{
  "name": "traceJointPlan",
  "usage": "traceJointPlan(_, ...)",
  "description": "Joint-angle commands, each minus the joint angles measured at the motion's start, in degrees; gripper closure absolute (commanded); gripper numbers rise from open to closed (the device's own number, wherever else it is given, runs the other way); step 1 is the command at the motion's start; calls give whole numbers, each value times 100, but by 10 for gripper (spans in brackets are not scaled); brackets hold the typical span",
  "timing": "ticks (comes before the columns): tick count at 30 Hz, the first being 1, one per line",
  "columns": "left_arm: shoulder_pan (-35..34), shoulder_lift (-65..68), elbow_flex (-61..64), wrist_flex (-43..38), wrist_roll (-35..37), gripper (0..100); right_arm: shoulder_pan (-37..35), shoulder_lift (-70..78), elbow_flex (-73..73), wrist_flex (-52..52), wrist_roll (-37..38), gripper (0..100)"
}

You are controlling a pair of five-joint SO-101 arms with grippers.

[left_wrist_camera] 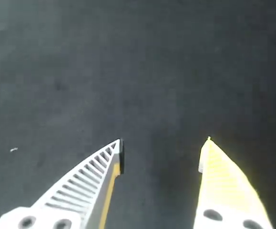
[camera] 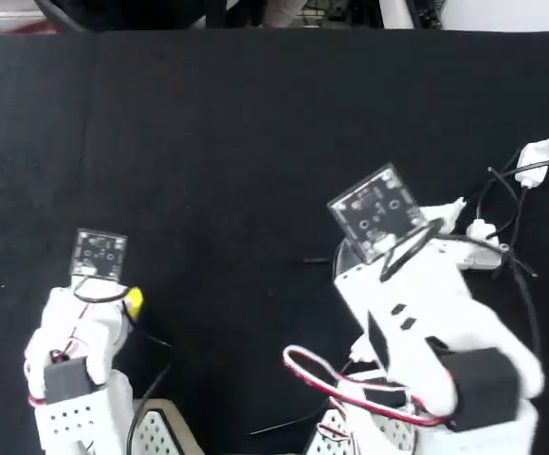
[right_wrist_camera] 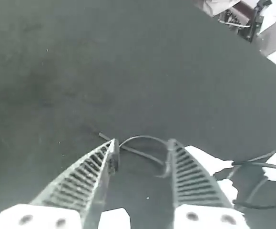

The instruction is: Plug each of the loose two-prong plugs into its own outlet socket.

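From above, the right arm [camera: 426, 313] leaned over the black table [camera: 255, 142]. One white plug [camera: 538, 152] lay near the right arm, out past its far side. Another white piece [camera: 483, 230] lay just beside the right arm. I could not tell which piece was a socket. The left arm [camera: 75, 351] sat well apart from the right arm.

In the left wrist view, the left gripper [left_wrist_camera: 164, 141] was partly open and held nothing.

In the right wrist view, the right gripper [right_wrist_camera: 142, 142] was open too, with nothing in its hold. A black cord [right_wrist_camera: 130, 149] ran between its fingers, and a white piece [right_wrist_camera: 207, 160] lay just beside one finger. A good grab would probably take the hard white body squarely, not the thin cord, so the prongs point straight.
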Motion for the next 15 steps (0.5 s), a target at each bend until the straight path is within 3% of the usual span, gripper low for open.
traceJointPlan(1,453,-26,145,-211,-18,736,53,-716,1798,-686,0,804)
traceJointPlan(12,488,-18,251,-360,0,737,132,-3925,5886,-3490,0,982)
traceJointPlan(15,488,-18,251,-352,9,737,105,-4242,6712,-3903,-9,985)
